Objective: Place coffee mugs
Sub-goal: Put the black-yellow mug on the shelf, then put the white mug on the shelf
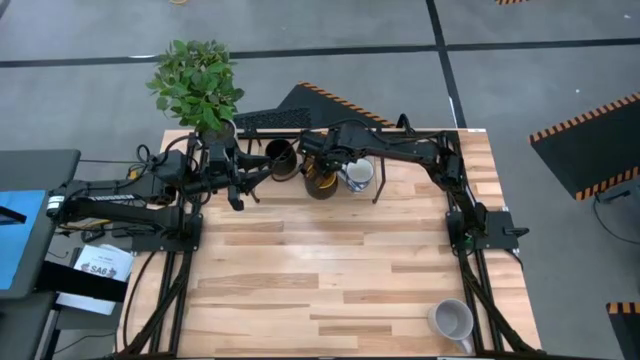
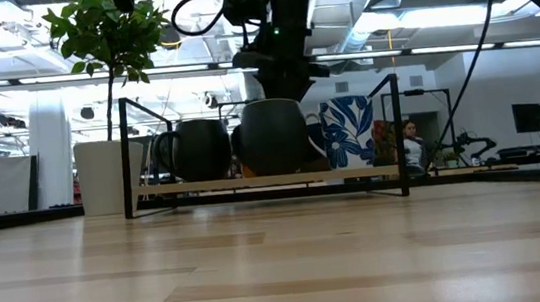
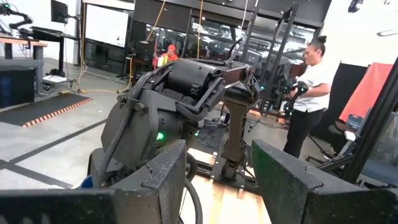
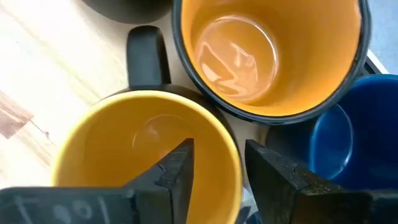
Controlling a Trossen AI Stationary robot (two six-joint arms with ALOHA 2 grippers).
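Yellow mug [image 4: 149,149] rim between right claw's open fingers | blue mug [image 4: 336,130] wrist-view only | left claw [image 3: 217,180] open

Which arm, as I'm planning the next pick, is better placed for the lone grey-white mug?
Probably right. The grey-white mug sits near the table's right edge, on the right arm's side, though the right hand is at a yellow mug. The left hand is far across.

Two yellow-lined mugs [image 4: 149,155] and a blue one [image 4: 339,134] are sitting upright, bunched together; a grey-white mug [image 1: 452,322] is standing apart
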